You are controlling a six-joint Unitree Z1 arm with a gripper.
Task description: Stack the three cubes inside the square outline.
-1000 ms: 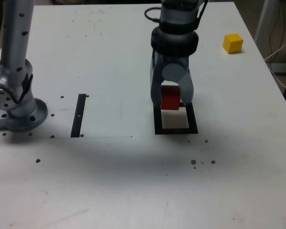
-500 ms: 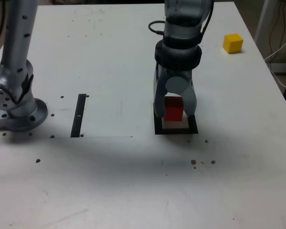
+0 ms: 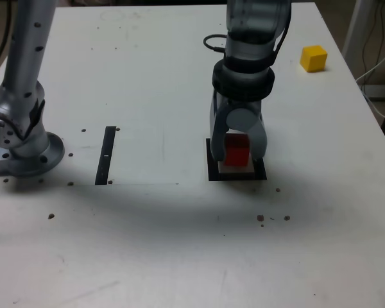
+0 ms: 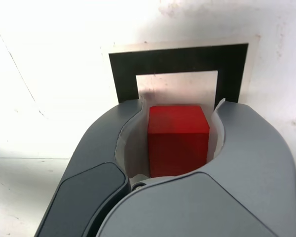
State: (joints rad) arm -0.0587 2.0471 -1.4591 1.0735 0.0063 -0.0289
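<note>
Now red cube (image 4: 178, 139) between jaws, above square outline (image 4: 180, 59).

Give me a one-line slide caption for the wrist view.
Gripper holding the red cube over the black square outline on the white table.

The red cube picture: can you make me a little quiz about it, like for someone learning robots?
1. True or false: the end effector holds the red cube.
2. What is under the red cube? A) the strip B) the square outline C) the yellow cube
3. Fill in: the yellow cube sits near the table's far ____ corner in the exterior view.

Key: 1 true; 2 B; 3 right.
</note>
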